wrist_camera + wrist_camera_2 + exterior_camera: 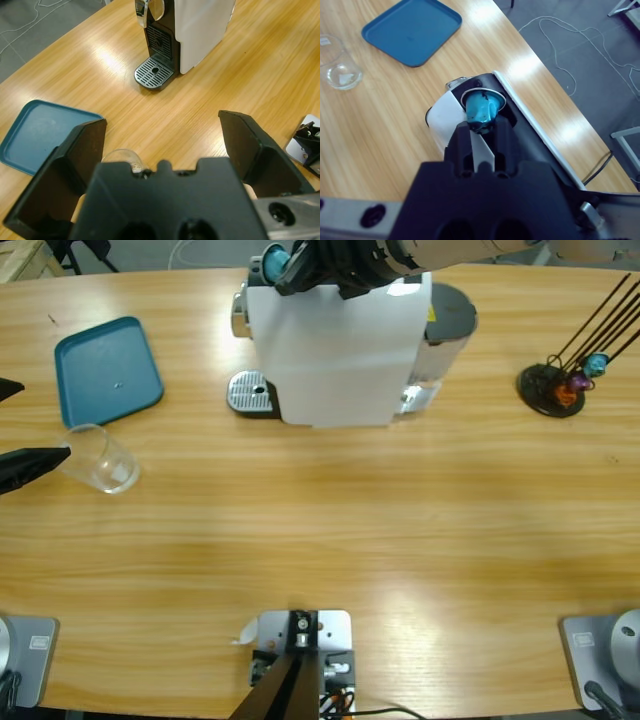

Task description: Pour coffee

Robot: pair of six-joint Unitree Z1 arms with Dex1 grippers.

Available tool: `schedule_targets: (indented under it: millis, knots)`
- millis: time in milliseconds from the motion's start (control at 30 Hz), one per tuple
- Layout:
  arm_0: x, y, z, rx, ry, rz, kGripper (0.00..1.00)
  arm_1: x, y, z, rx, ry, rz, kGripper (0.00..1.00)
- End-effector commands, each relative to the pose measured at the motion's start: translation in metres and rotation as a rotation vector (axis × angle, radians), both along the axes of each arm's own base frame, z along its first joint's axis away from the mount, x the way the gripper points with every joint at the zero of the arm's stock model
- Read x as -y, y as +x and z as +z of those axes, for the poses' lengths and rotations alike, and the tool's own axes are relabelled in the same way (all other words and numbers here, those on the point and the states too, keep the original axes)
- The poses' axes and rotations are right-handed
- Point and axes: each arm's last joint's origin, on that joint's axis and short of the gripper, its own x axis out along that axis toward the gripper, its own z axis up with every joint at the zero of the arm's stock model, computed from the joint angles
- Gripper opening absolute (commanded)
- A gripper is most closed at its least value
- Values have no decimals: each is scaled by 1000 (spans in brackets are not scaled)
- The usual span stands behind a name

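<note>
Partly hidden: capsule (482, 108) clamped in right tool (483, 131); glass (123, 157) behind left tool (162, 145).

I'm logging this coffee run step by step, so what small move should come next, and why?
Probably lower the right end effector a little so the teal capsule it grips drops into the coffee machine. The capsule sits just above the machine's top, while the glass is empty beside the open left end effector, not yet on the drip tray.
</note>
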Motion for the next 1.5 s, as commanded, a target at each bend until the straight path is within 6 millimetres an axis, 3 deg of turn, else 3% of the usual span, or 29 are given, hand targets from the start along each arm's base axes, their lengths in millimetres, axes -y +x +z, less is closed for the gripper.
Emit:
schedule_targets:
  millis: [33, 167, 200, 233, 300, 333, 400, 567, 767, 900, 1000, 1100, 1233, 1300, 1500]
  knots:
    - [-2, -1, -13, -18, 11, 19, 968, 5, 21, -18, 2, -86, -81, 0]
    - [-2, -1, -14, -21, 7, 21, 968, 5, 22, -20, 7, -90, -90, 0]
    - [-2, -1, -14, -21, 7, 21, 968, 5, 22, -19, 11, -88, -103, 130]
    - [-3, -1, -14, -23, 7, 22, 968, 6, 23, -19, 16, -91, -126, 460]
    - [-3, -1, -15, -26, 7, 22, 968, 8, 22, -17, 34, -90, -156, 789]
    - [-3, -1, -15, -27, 8, 22, 968, 8, 22, -14, 48, -88, -169, 926]
    - [-3, -2, -16, -29, 7, 22, 968, 10, 20, -9, 67, -77, -183, 999]
    - [-4, -3, -18, -34, 5, 24, 968, 5, 9, 9, 102, -23, -162, 1000]
    - [-6, -5, -16, -24, -10, 23, 968, -6, -21, 37, 142, 44, -98, 973]
    - [-10, -9, -17, -21, -26, 24, 968, -13, -32, 38, 132, 42, -94, 971]
    - [-12, -12, -15, -11, -39, 24, 968, -19, -27, 32, 123, 15, -117, 864]
    - [-14, -13, -15, -9, -40, 24, 968, -29, -21, 24, 78, -11, -109, 524]
    - [-13, -12, -17, -18, -31, 24, 968, -42, -13, 18, -16, -44, -139, 332]
    - [-13, -12, -18, -21, -28, 24, 968, -46, -8, 19, -62, -33, -170, 256]
    - [-11, -10, -21, -29, -20, 25, 968, -50, -4, 21, -161, -4, -221, 260]
